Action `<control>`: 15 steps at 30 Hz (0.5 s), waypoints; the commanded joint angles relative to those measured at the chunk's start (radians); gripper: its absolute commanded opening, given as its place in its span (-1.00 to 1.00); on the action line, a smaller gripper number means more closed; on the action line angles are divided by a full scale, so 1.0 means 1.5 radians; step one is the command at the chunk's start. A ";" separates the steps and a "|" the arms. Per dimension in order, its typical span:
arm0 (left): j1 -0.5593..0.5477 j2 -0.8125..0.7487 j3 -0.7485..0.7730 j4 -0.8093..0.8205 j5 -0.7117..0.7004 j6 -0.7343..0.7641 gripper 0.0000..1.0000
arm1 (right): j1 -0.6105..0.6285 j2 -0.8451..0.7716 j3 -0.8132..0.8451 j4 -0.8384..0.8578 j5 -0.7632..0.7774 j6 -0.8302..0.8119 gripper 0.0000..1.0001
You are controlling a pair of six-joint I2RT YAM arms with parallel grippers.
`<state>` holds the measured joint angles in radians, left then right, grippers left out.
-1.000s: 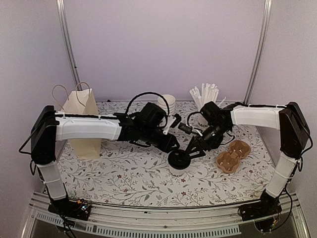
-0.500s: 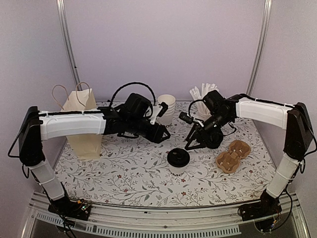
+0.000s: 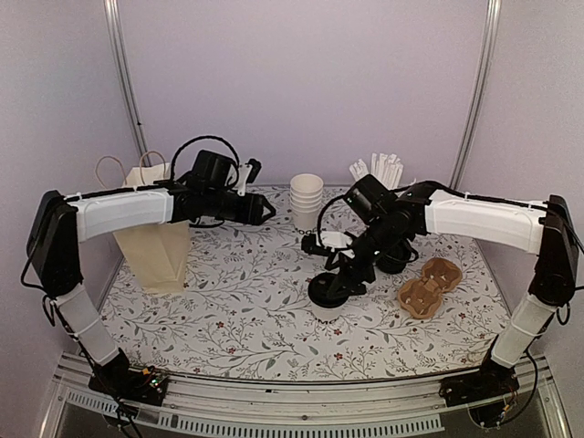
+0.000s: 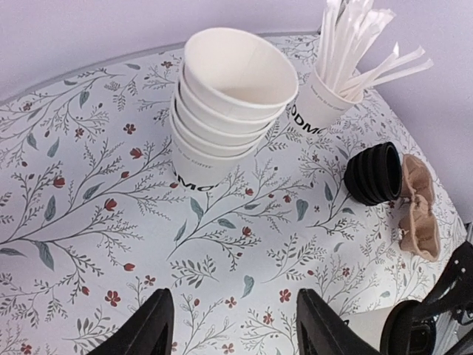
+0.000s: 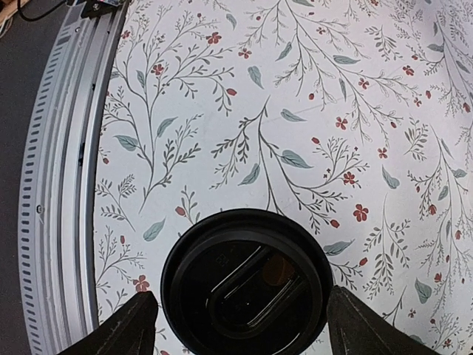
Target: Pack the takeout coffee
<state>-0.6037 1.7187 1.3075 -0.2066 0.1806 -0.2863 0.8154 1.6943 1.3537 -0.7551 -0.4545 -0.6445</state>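
The right gripper (image 5: 240,296) stands released. Its two black fingers (image 5: 126,329) are spread wide to either side of the lidded coffee cup (image 5: 247,281), and a sliver of the flowered table (image 5: 222,111) shows between each tip and the lid's edge, so nothing is grasped. The cup stands upright directly under that gripper. Its round black plastic lid has a raised rim and a sunken oblong centre that catches a brownish glint; faint moulded marks on the lid are too small to read. Only a little of its white paper wall shows below the lid, and no lettering on it can be made out. To the right of these fingers a brown pulp cup carrier (image 3: 429,285) lies on the table, and just beside it a stack of black lids (image 4: 373,174) appears to lie on its side. The left gripper (image 4: 233,314) is released too, its fingers (image 4: 148,329) parted over bare table with nothing between them, well apart from the lidded cup. Ahead of them stands a nested stack of open white paper cups (image 4: 229,96); the bottom one bears black letters low on its side, with M and O legible. Further ahead and to the right, a similar cup of wrapped straws (image 4: 325,107) carries the same kind of lettering. Beside the left forearm stands a cream paper bag (image 3: 151,255) with loop handles.
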 commanded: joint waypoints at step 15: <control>0.021 -0.020 -0.050 0.052 0.066 0.004 0.18 | 0.060 0.039 0.017 -0.008 0.132 -0.025 0.45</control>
<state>-0.5739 1.7149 1.2320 -0.1535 0.2592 -0.2882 0.8925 1.7386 1.3682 -0.7547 -0.3042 -0.6762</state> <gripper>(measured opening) 0.587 0.767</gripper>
